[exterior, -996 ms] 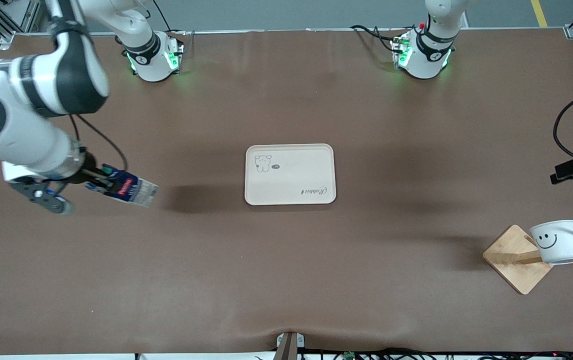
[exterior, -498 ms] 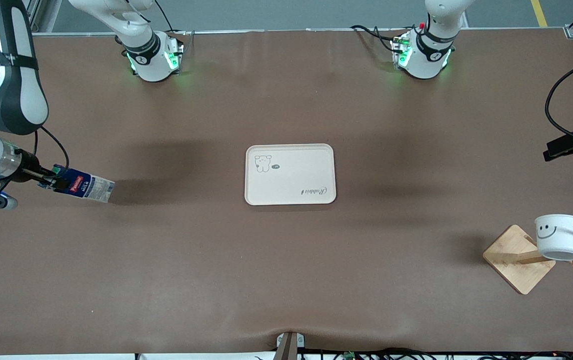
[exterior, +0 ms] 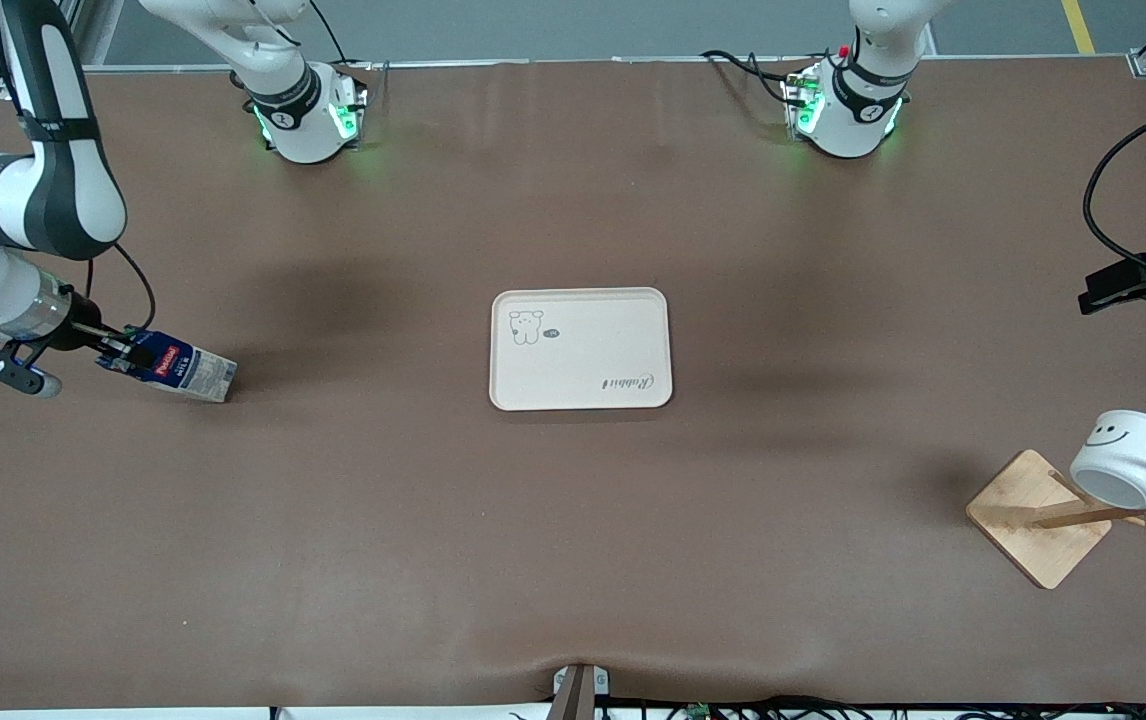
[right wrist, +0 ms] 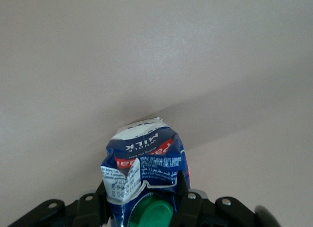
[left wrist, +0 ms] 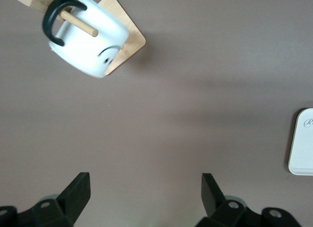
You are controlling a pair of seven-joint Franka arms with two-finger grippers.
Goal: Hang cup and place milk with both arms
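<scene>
Two task things sit at either end of my bench. I see the cup (exterior: 1125, 470) hanging tilted by its black handle on a peg of the wooden rack (exterior: 1038, 516) at the left arm's end, smiley face up. My left gripper (left wrist: 145, 195) hovers above bare bench near that rack, its fingers wide open and holding nothing. At the right arm's end, my right gripper (exterior: 123, 347) has its fingers closed on the milk (exterior: 181, 366) at its green cap, the carton upright, its pale bottom at the bench. Between them, mid-bench, lies the cream tray (exterior: 580, 348).
</scene>
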